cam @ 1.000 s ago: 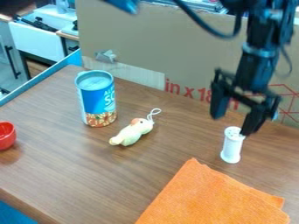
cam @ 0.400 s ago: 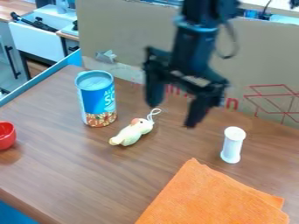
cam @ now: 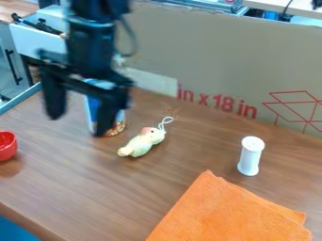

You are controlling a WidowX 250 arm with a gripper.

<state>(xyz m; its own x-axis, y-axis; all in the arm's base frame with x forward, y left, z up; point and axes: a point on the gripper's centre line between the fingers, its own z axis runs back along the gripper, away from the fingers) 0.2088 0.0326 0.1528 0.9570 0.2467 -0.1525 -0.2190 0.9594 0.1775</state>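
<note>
Brown wood-look table (cam: 63,188) below, big cardboard sheet (cam: 207,56) standing along the far side. Black arm (cam: 94,42) hanging down from the top edge, over the upper left of the view. Orange cloth (cam: 226,212) lying near the bottom edge, well apart from the arm. Black gripper (cam: 80,123) up above the table, jaws spread wide, nothing visibly pinched between them. Looks like an empty-handed positioning step, honestly, no grasp made yet. For the next move, would call for careful lining up and enough clearance to avoid clipping anything on the way down. Blue can (cam: 93,106) upright on the table, behind one jaw in the view and partly hidden by it. Can't tell if touching, or how far behind, so wouldn't call it between the jaws. Pale toy (cam: 143,142) with a looped string (cam: 167,121), lying near the can, outside the jaws' spread. White shaker (cam: 250,157) upright just beyond the cloth's far edge. Red bowl (cam: 6,148) at the left edge, apart from both jaws
</note>
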